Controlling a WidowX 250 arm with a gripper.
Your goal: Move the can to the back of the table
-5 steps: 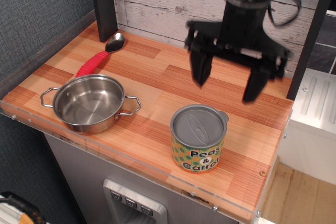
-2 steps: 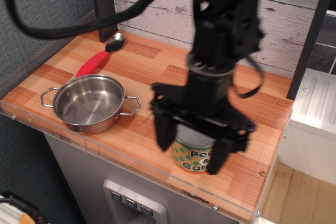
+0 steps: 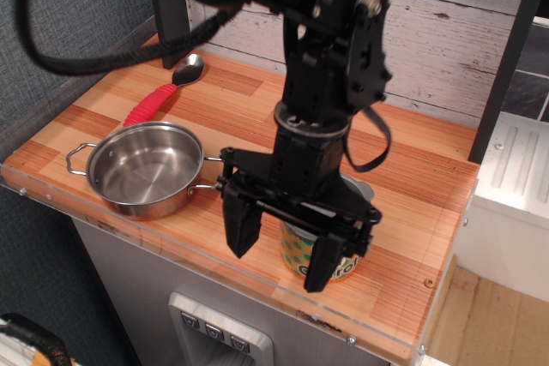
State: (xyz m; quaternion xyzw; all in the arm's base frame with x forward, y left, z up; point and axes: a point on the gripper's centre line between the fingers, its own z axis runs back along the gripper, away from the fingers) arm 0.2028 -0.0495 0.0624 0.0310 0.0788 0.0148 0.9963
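Comparing with the earlier frames: one second ago the hand [image 3: 285, 250] hung high over the rear of the counter [image 3: 249, 117], clear of the can [image 3: 302, 256]; it then came down over the can, and it now sits lower and further left than 0.4 s ago. Its two black fingers [image 3: 242, 225] are spread wide. The left finger stands on the pot side of the can, apart from it. The right finger crosses in front of the label; contact cannot be confirmed. The can has not shifted: it stands upright near the front edge of the counter, right of centre. The arm hides most of the grey lid and much of the orange label.

Surrounding items: a steel pot [image 3: 144, 169] with two side handles stands at front left, its right handle just beside the left finger. A spoon [image 3: 161, 92] with a red handle lies behind the pot, near the back wall.

Count: one can, one pot, one spoon, one hand.
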